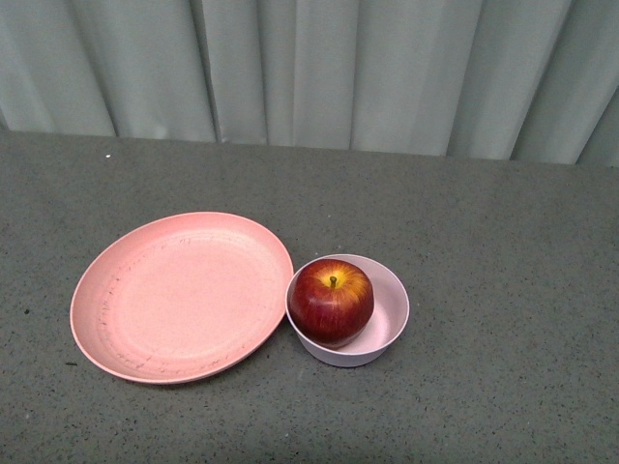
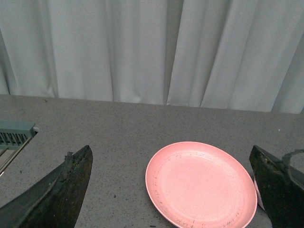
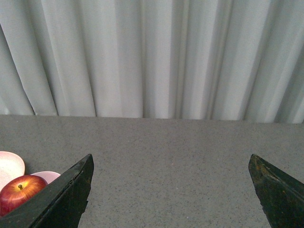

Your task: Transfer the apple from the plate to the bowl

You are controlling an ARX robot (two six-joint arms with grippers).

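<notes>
The dark-red apple (image 1: pixel 331 301) with a yellow patch round its stem sits inside the small pale-pink bowl (image 1: pixel 387 324). The wide salmon-pink plate (image 1: pixel 179 295) lies bare just left of the bowl, its rim touching it. Neither gripper shows in the front view. My left gripper (image 2: pixel 171 164) is open and empty, raised, looking forward across the table, the plate (image 2: pixel 202 185) low in its view. My right gripper (image 3: pixel 171 166) is open and empty above bare table; the apple (image 3: pixel 19 192) and bowl (image 3: pixel 45 176) show at that view's edge, beside one finger (image 3: pixel 61 197).
A grey speckled table (image 1: pixel 484 222) carries everything. A pale pleated curtain (image 1: pixel 309 68) hangs along its far edge. A grey-green vented fixture (image 2: pixel 14 133) shows at the edge of the left wrist view.
</notes>
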